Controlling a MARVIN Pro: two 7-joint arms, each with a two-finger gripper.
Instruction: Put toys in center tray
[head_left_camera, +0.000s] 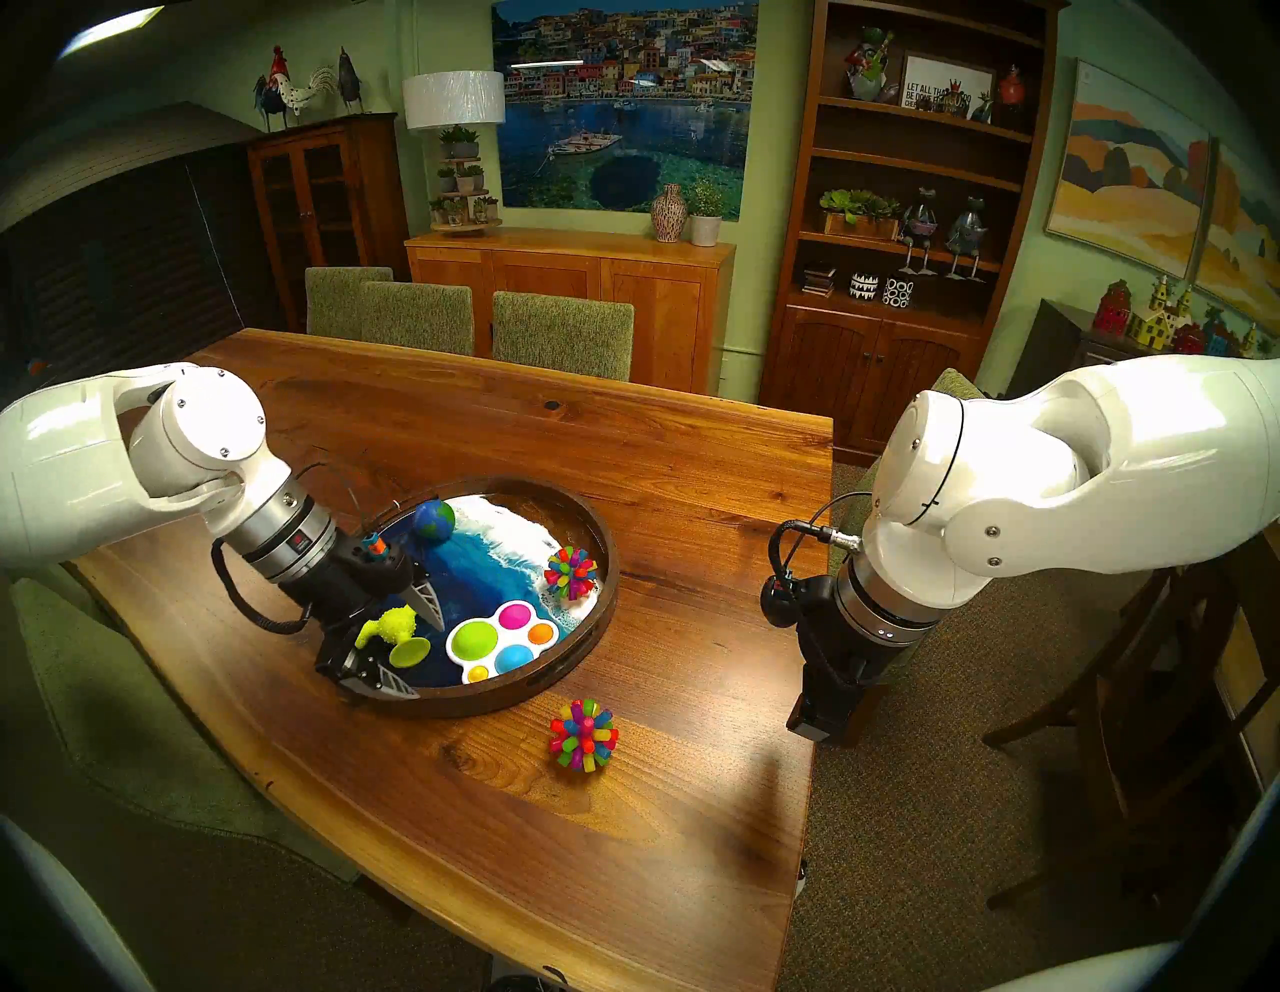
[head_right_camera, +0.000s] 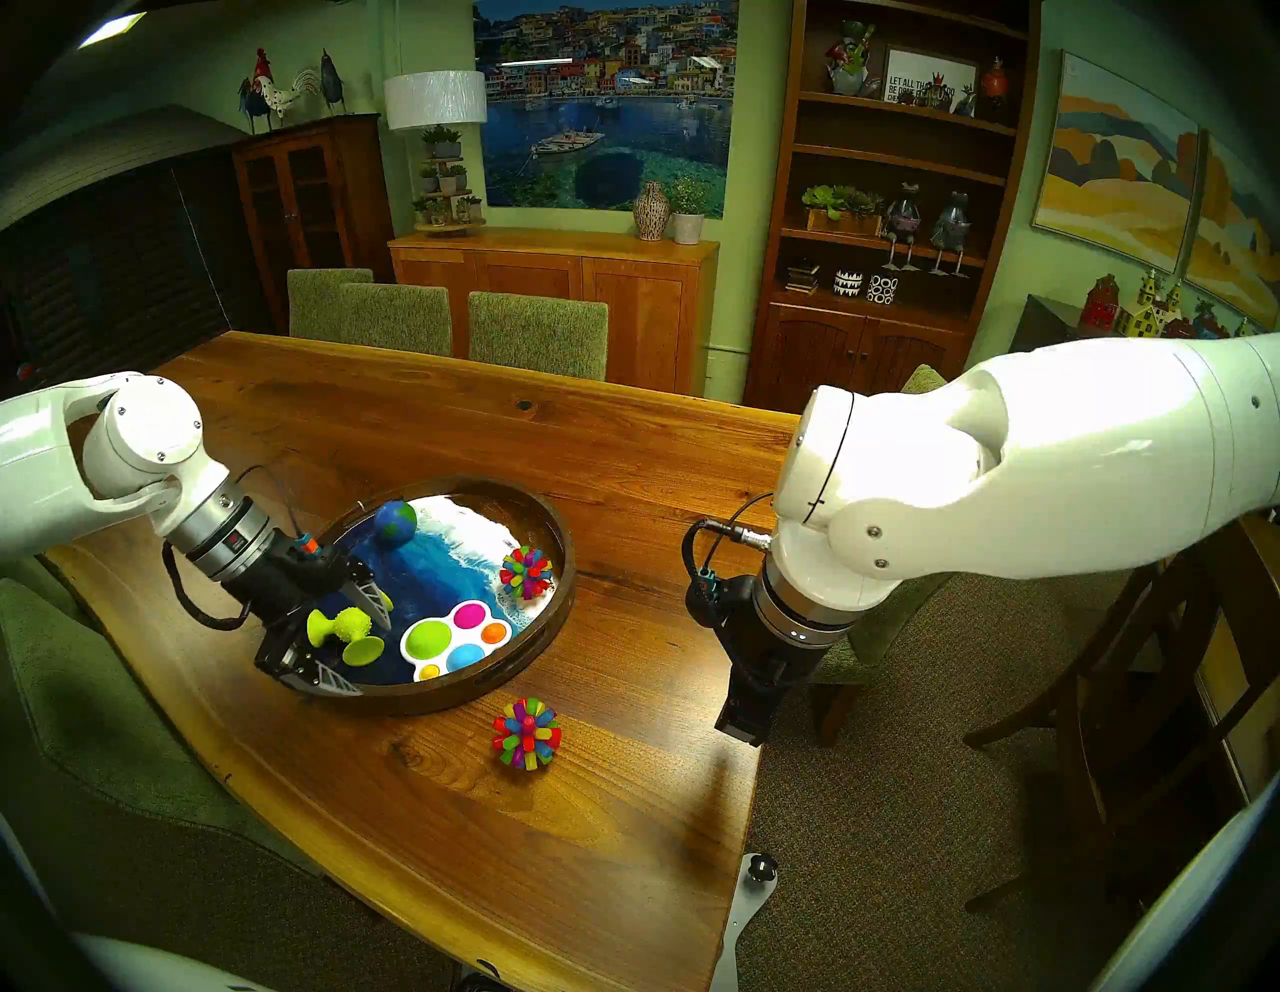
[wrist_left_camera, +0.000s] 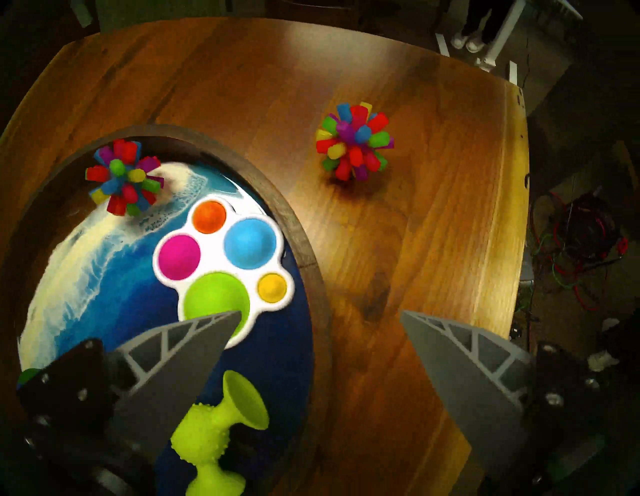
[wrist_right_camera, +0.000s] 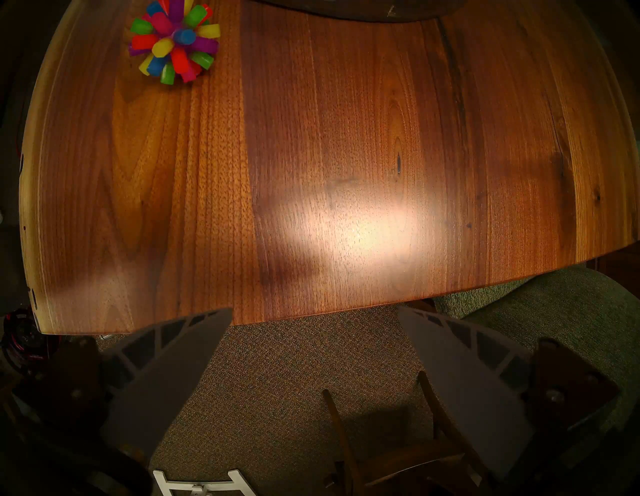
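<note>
The round dark-wood tray (head_left_camera: 597, 530) with a blue-and-white wave floor sits mid-table. In it are the globe ball (head_left_camera: 434, 519), one spiky ball (head_left_camera: 570, 573), the white bubble board (head_left_camera: 502, 641) and the lime-green suction-cup piece (head_left_camera: 388, 630). A second spiky ball (head_left_camera: 583, 736) lies on the table in front of the tray. My left gripper (head_left_camera: 412, 644) is open over the tray's near-left rim, fingers either side of the lime piece (wrist_left_camera: 218, 426), not gripping it. My right gripper (wrist_right_camera: 315, 318) is open and empty over the table's right edge, away from the loose spiky ball (wrist_right_camera: 173, 41).
The wooden table (head_left_camera: 623, 443) runs back to three green chairs (head_left_camera: 561, 332). Another chair (wrist_right_camera: 554, 311) and carpet lie below the right gripper. Cabinets and shelves stand along the far wall, off the table.
</note>
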